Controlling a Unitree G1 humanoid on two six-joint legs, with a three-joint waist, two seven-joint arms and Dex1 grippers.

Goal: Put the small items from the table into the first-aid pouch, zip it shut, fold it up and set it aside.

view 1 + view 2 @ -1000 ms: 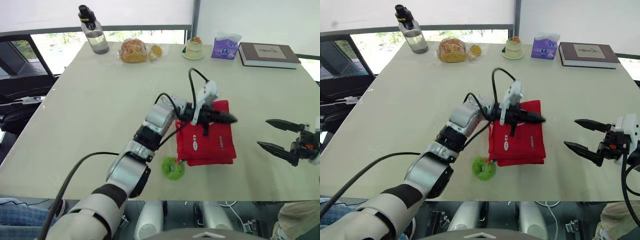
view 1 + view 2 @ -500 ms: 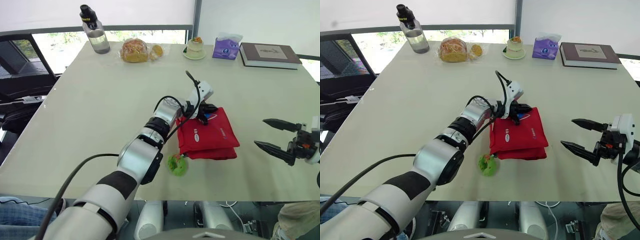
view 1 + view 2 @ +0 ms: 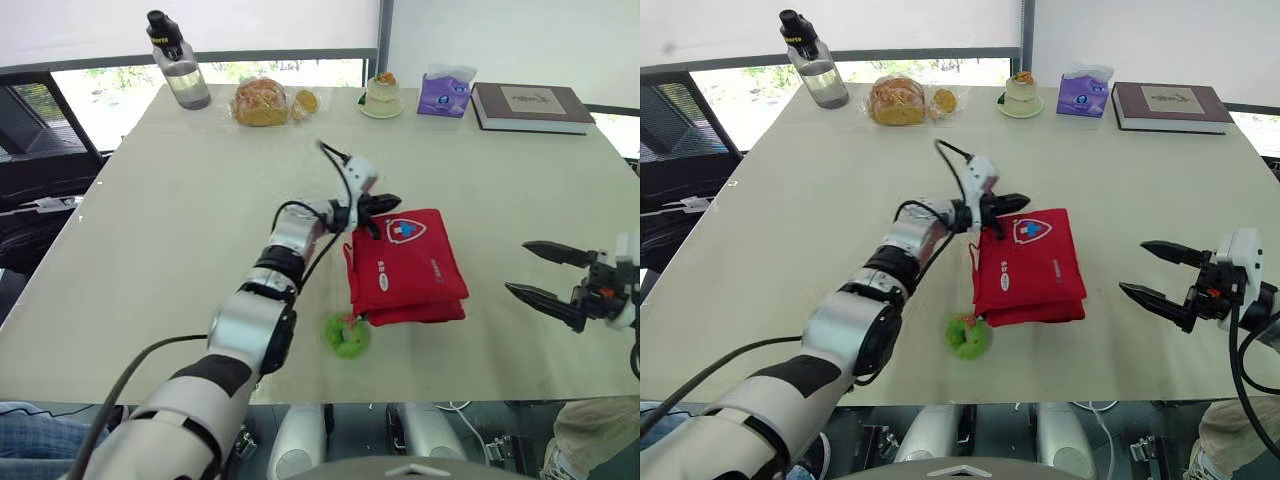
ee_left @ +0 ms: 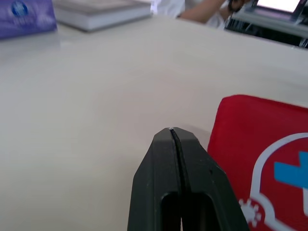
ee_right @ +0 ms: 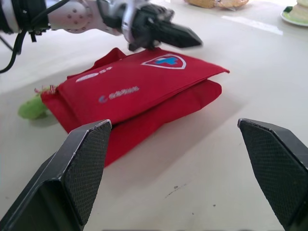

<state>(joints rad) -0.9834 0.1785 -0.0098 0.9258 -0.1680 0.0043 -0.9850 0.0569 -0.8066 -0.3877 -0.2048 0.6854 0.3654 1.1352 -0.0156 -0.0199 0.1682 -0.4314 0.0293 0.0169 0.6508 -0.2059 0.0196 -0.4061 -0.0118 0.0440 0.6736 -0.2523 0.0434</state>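
Left gripper (image 4: 172, 134) has its two black fingers pressed together with nothing between them, over the bare beige table (image 4: 72, 120), just beside the edge of the red pouch (image 4: 250, 125). The pouch has a white shield with a blue cross. Far off are a purple tissue pack (image 4: 24, 14), a book (image 4: 96, 12) and a person's arm (image 4: 207, 12).

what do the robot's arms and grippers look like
The left arm is built of rounded silver and black segments, with a black cable running along it and a white camera block at the wrist. The left gripper and right gripper each have two tapered black fingers; the right's pads are textured.
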